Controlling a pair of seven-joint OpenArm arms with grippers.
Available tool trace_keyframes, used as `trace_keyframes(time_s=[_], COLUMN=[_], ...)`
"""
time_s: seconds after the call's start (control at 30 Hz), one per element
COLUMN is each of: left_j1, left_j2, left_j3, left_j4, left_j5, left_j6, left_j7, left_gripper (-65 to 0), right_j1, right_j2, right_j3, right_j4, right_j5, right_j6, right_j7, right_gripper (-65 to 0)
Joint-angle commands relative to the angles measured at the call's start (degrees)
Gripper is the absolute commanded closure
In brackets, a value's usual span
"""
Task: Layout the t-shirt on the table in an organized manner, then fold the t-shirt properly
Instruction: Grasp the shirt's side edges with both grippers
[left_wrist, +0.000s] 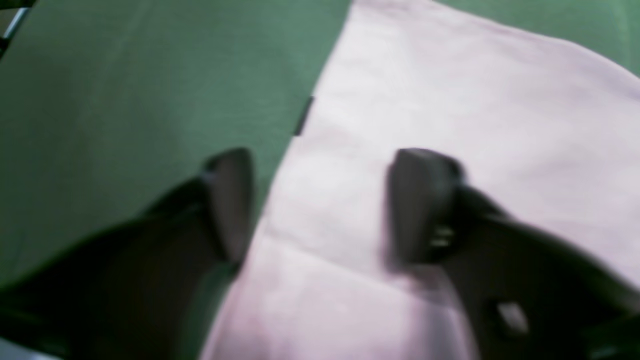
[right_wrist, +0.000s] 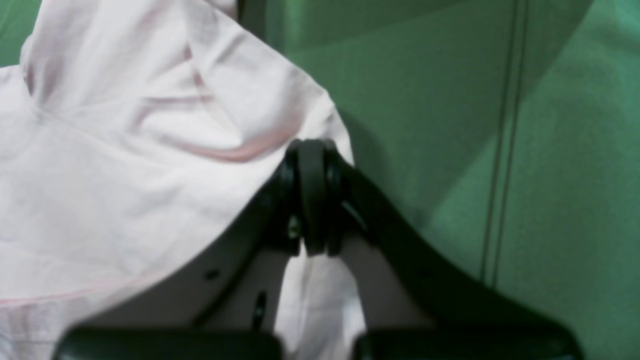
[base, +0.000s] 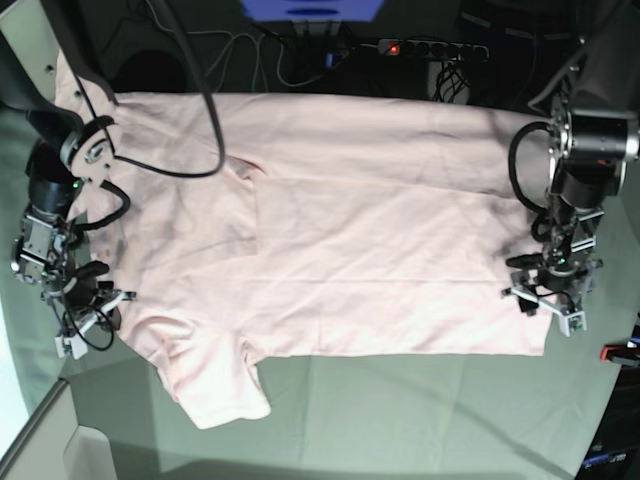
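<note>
The desk (base: 400, 420), covered in grey-green cloth, is filling most of the base view, and a small red-orange clamp (base: 618, 352) is showing at its right edge. The shirt (base: 380, 260) is lying spread across the desk, pale pink, plain side up, with its length running left to right. It is lying mostly flat, with one sleeve (base: 215, 395) sticking out toward the near edge on the left and a few long creases running along the body.

In the base view the left arm is standing at the right, and the left end effector (base: 548, 292) is reaching down at the shirt's right-hand edge. In the left wrist view its two dark fingers (left_wrist: 425, 205) are standing apart, one over the pink fabric and the other over the green cloth just beside the shirt's edge, with the edge lying between them. That view is blurred, so whether the fingers are touching the fabric cannot be told.

The right arm is standing at the left, and the right end effector (base: 85, 300) is sitting at the shirt's left edge near the sleeve. In the right wrist view the right end effector (right_wrist: 312, 200) is pressed together on a bunched fold of the shirt, the fabric wrinkling and pulling toward the pinch.
</note>
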Motion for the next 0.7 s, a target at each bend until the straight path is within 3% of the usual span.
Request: trace_keyframes(time_s=[0.0,0.13,0.23,0.4,0.67], left_j1=[-0.87,-0.87,-1.05,-1.05,-0.78], left_j2=[-0.88,-0.88,-1.06,-1.23,-1.23], left_j3=[0.04,-0.05,-0.05,-0.05,-0.05], left_j4=[0.43,0.60,0.60,0.96,1.04], left_j5=[0.48,0.48,0.39,0.39,0.39], left_j6=[0.76,0.76,0.76,0.76,0.76], left_j7=[0.57,0.57,0.57,0.66,0.57], left_gripper=[-25.3,-8.8,0.0,-0.1,-0.1], right_j1=[1.70,1.70,1.70,1.97,1.88], right_j2=[0.85,0.76,0.76,0.67,0.67], right_j3=[-0.01,-0.01,-0.01,-0.01,-0.01], right_j4=[0.88,0.88,0.88,0.79,0.61], right_j5=[0.67,0.67,0.76,0.76,0.76], right_j6=[-0.01,-0.01,-0.01,-0.01,-0.01], right_j7=[1.36,1.36,1.45,1.71,1.89], right_gripper=[-4.3,-18.3,-29.1,-39.7,-40.4])
